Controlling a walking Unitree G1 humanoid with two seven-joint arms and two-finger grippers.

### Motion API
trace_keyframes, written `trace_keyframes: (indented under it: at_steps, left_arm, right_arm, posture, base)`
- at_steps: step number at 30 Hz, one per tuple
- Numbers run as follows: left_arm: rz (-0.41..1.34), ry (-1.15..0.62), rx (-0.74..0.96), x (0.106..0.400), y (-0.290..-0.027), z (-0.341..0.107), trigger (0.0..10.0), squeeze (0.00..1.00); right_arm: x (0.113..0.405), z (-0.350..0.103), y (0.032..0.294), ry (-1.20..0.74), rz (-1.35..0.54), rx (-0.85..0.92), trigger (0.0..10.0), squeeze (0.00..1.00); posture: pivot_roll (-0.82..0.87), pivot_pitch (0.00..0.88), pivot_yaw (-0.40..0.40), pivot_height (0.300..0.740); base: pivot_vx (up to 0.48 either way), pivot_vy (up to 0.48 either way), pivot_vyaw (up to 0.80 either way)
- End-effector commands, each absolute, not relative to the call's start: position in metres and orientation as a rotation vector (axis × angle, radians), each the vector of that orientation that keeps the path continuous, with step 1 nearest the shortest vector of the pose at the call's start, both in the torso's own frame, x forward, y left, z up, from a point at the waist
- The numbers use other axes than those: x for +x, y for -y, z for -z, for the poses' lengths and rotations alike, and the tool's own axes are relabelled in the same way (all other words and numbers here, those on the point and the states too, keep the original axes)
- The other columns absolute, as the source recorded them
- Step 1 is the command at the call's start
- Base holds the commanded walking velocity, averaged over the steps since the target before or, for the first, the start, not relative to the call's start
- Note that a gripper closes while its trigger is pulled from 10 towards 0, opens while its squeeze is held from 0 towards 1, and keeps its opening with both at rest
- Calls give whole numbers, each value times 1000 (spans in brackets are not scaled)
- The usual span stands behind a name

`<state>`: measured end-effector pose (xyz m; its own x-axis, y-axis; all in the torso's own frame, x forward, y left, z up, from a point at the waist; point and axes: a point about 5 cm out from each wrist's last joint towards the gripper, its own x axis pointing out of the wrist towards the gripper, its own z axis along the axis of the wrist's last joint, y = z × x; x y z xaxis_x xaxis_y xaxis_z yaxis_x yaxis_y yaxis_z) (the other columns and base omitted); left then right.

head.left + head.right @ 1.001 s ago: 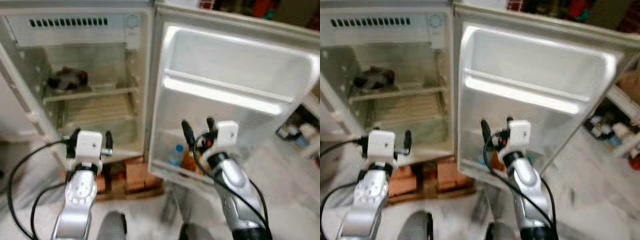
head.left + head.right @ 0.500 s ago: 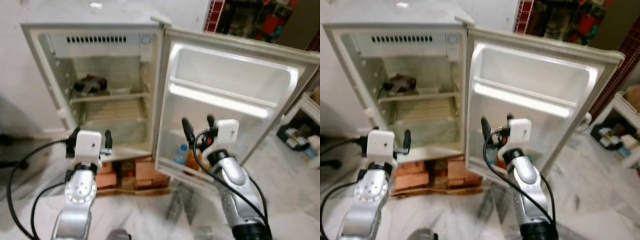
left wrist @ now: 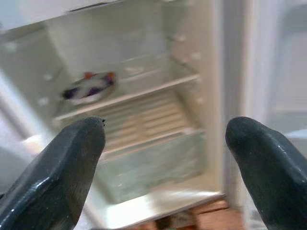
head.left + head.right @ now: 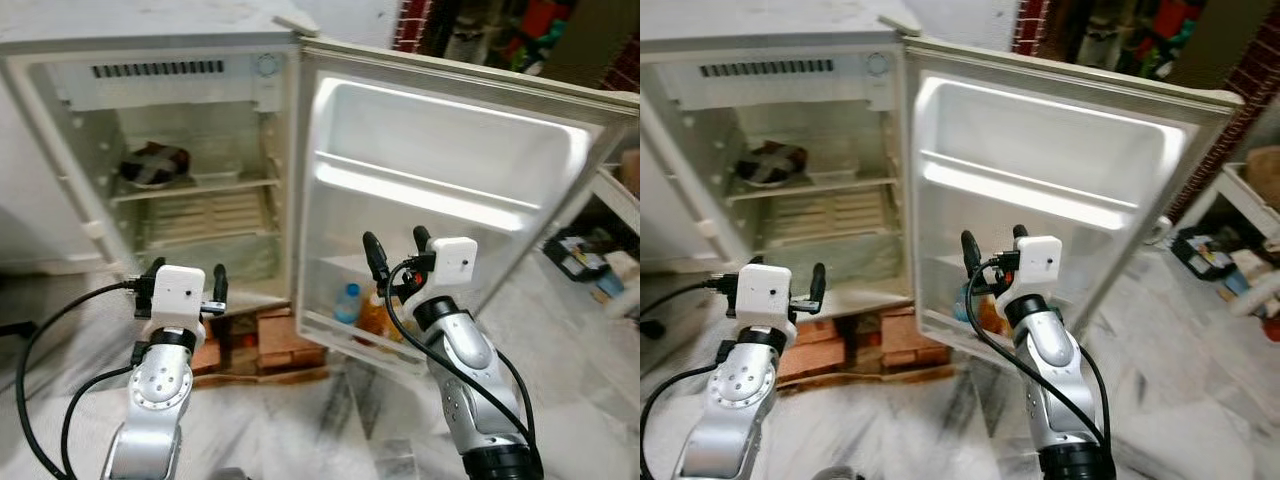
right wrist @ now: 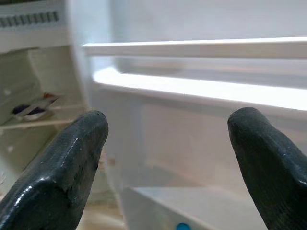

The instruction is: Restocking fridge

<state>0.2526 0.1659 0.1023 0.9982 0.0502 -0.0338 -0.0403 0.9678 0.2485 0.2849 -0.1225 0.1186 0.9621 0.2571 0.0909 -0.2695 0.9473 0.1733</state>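
Head views: the fridge (image 4: 190, 160) stands open, its door (image 4: 450, 190) swung right – a blue-capped bottle (image 4: 347, 303) in the door's bottom shelf. Left gripper (image 4: 185, 283) hovers near the cabinet, fingers apart. Right wrist view: right gripper (image 5: 168, 158) spread, facing the door shelves

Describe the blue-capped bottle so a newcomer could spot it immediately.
Start at the open fridge door and drop to its bottom shelf. The clear bottle stands there upright, beside an orange bottle; its blue cap sets it apart.
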Motion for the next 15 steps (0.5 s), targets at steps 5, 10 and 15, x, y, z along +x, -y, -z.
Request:
trace_keyframes:
  at_steps: [5, 10, 15]
  left_arm:
    - [-7, -53, 238, 251, -157, -99, 10000, 0]
    - [9, -52, 239, 250, -154, -99, 10000, 0]
    - [16, -42, 239, 251, -152, -102, 10000, 0]
  right_arm:
    - [283, -119, 120, 72, -316, 232, 10000, 0]
    - [271, -120, 97, 52, -555, 273, 10000, 0]
    - [261, -114, 89, 12, -717, 226, 10000, 0]
  posture:
    - [124, 0, -55, 740]
    - [123, 0, -54, 740]
    - [123, 0, -57, 740]
  base:
    - [0, -480, 0]
    - [0, -480, 0]
    - [0, -480, 0]
